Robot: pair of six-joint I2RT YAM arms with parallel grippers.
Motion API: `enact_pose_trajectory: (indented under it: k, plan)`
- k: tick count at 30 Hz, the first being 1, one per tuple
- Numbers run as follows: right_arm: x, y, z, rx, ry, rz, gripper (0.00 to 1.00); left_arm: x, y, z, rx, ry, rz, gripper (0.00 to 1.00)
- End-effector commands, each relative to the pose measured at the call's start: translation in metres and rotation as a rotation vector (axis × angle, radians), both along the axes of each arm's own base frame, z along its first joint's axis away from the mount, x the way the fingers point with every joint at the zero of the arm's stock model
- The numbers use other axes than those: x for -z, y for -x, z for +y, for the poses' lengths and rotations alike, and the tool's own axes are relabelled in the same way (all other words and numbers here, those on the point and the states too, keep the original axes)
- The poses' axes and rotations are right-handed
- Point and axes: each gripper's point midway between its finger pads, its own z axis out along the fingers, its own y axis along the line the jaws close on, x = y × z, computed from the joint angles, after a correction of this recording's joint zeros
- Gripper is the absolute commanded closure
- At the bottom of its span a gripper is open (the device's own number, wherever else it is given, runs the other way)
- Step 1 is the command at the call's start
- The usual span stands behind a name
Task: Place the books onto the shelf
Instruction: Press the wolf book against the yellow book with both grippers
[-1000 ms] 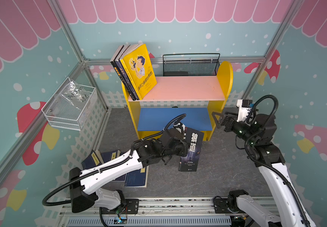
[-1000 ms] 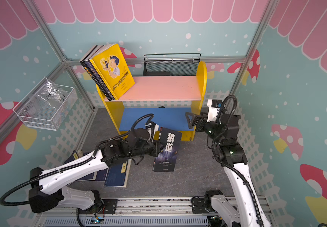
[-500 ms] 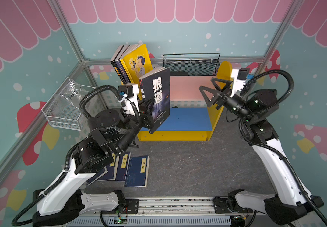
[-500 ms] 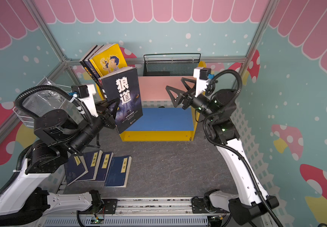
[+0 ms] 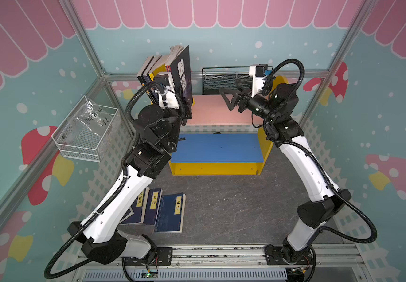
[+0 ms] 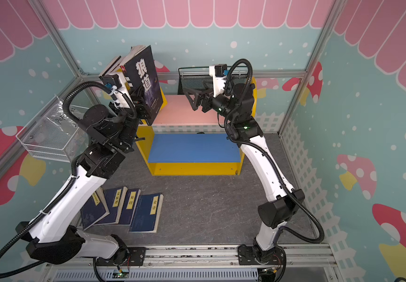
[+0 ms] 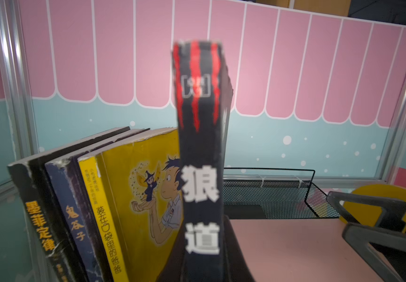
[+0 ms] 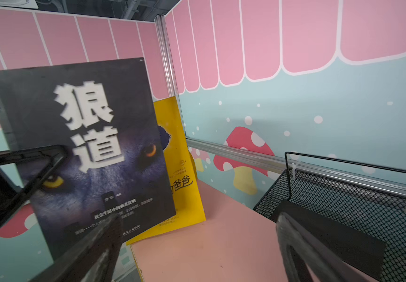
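L pincer (image 5: pixel 185 111) clamped narrow on black book (image 5: pixel 183 73), held upright; yellow book (image 7: pixel 133 195) just beside. R pincer (image 5: pixel 230 96) wide open, empty, above pink shelf board (image 5: pixel 211 112).

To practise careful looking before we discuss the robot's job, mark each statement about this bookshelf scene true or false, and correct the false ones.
1. The left gripper is shut on the black wolf-cover book. True.
2. The right gripper grips a navy book. False: it is open and empty, above the pink upper board.
3. Several navy books lie on the grey floor in front of the shelf. True.
4. Books stand on the lower board. False: the blue lower board holds no book.
5. The yellow cartoon book stands beside the black wolf-cover book. True.
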Motion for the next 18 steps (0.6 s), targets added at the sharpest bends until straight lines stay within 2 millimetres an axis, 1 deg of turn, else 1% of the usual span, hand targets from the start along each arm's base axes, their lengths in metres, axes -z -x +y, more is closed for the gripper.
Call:
enact_pose_trajectory:
  k: [1,3,4,6,10,15,18]
  plan:
    - [-0.001,-0.002,0.023,-0.025,0.021,-0.035,0.00,-0.040,0.007,0.010,0.080,0.117,-0.135,1.00]
    - [0.007,-0.010,0.034,-0.023,0.039,-0.021,0.00,-0.034,-0.003,0.011,0.088,0.126,-0.118,1.00]
    - [0.021,-0.023,0.043,-0.021,0.055,0.005,0.00,-0.030,-0.007,0.010,0.096,0.126,-0.112,1.00]
    - [0.031,-0.033,0.051,-0.012,0.070,0.023,0.00,-0.024,-0.013,0.009,0.097,0.120,-0.103,1.00]
    - [0.058,-0.052,0.065,0.019,0.105,0.063,0.00,-0.013,-0.022,0.006,0.090,0.106,-0.085,1.00]
    - [0.092,-0.064,0.084,0.050,0.162,0.104,0.00,-0.002,-0.029,0.005,0.070,0.084,-0.087,1.00]
    - [0.102,-0.066,0.094,0.072,0.180,0.107,0.01,0.004,-0.033,0.005,0.056,0.064,-0.088,1.00]
